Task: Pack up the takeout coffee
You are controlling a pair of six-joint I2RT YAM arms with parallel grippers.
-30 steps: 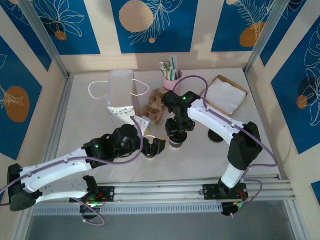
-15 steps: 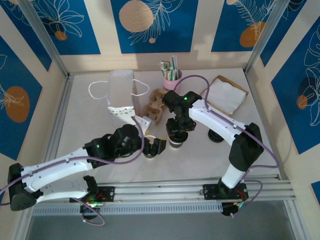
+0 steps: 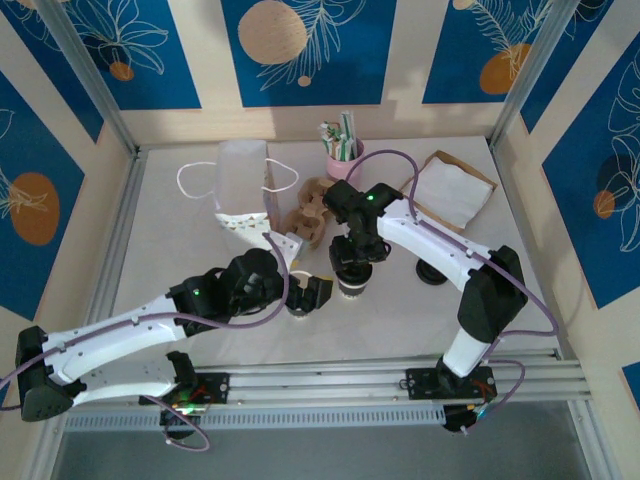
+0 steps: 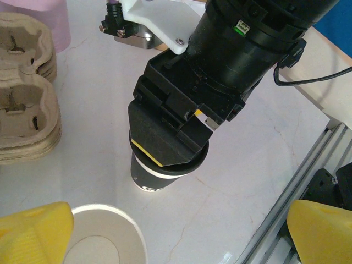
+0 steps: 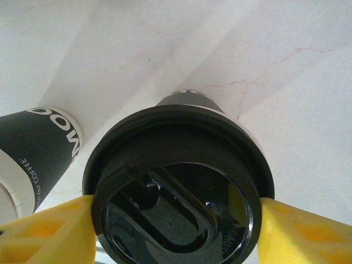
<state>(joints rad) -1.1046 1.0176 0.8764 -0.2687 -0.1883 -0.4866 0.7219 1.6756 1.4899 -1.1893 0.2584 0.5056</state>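
**Top view: almost no change, right claw stays on the coffee**

Compare the last second and you find almost nothing moved. The right gripper (image 3: 352, 264) stays over the coffee (image 3: 350, 284) mid-table, near the carrier (image 3: 308, 215). The left gripper (image 3: 310, 295) holds its spot beside it.

On the right wrist view, your right claw's yellow fingers (image 5: 49, 231) press both sides of the coffee's black lid, so it is gripping the lid. Your left claw stands wide, its fingers (image 4: 33, 228) apart from the lidless cup (image 4: 104, 239) below them.

From above, the right wrist hides most of the coffee. On the left wrist view the black claw body covers the lid, and the frame cuts off the lidless cup. You cannot tell whether the coffee's base rests on the table (image 4: 93, 71).
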